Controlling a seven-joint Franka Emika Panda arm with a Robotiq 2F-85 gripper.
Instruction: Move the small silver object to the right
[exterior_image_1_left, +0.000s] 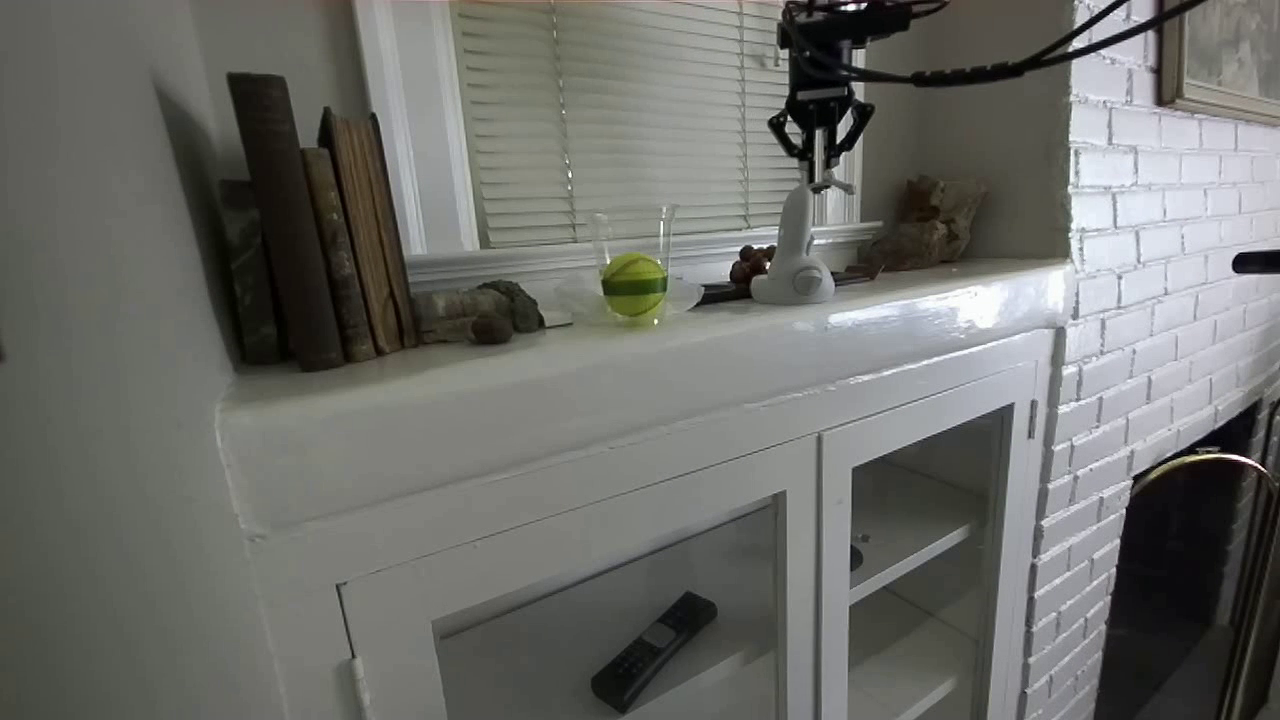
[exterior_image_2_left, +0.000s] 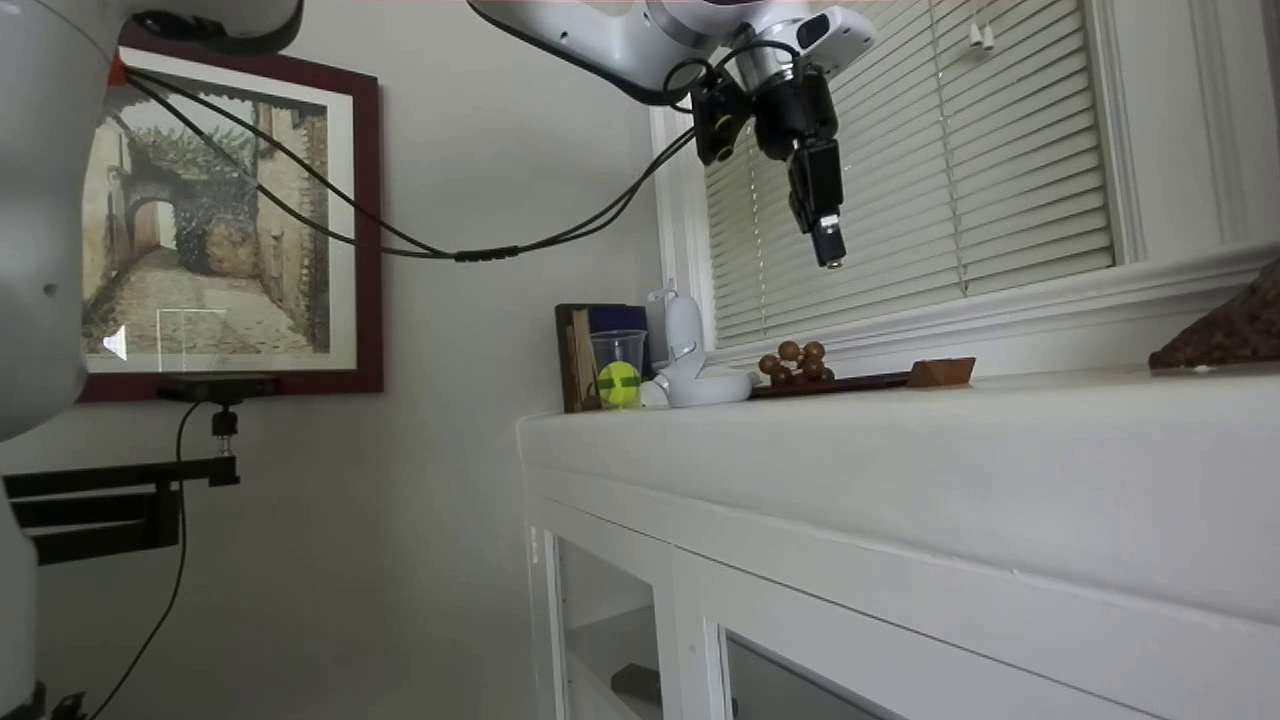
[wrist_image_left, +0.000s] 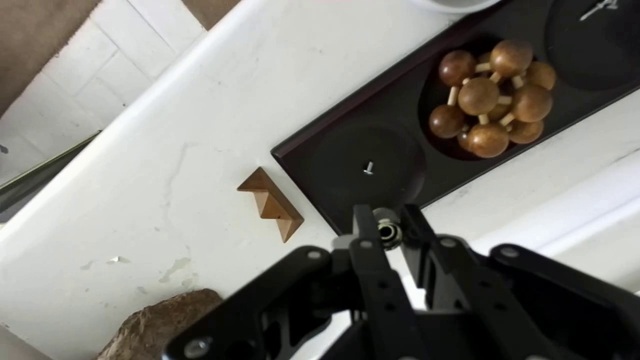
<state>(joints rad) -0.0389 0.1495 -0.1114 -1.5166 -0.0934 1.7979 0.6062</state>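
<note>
Small silver object (wrist_image_left: 390, 234) looks like a bit of round tube, with a dark hole in its end. It is low in the wrist view, a bit right of the middle, up in the air. The gripper (exterior_image_1_left: 821, 168) is pinching it, with one black finger (wrist_image_left: 366, 232) on each side. In both exterior views the gripper hangs well above the white shelf (exterior_image_1_left: 620, 370). So the pick-up looks done, and I think the step in hand is to carry it over and put it down.

I can't tell whose right is meant. My guess is the right of the frame in an exterior view, toward the rock (exterior_image_1_left: 945, 215).

To do it well, keep the squeeze just the same. Go slow, with no bumps. Stay high until past the dark tray (wrist_image_left: 320, 185) and the little wooden block (wrist_image_left: 274, 205), or the tip could knock them. Then come straight down until the tube just touches. Part the fingers only a little, and go straight up. A round thing may tip or roll, so pick a flat spot, not the rough patch (wrist_image_left: 175, 269) at lower left in the wrist view.
</note>
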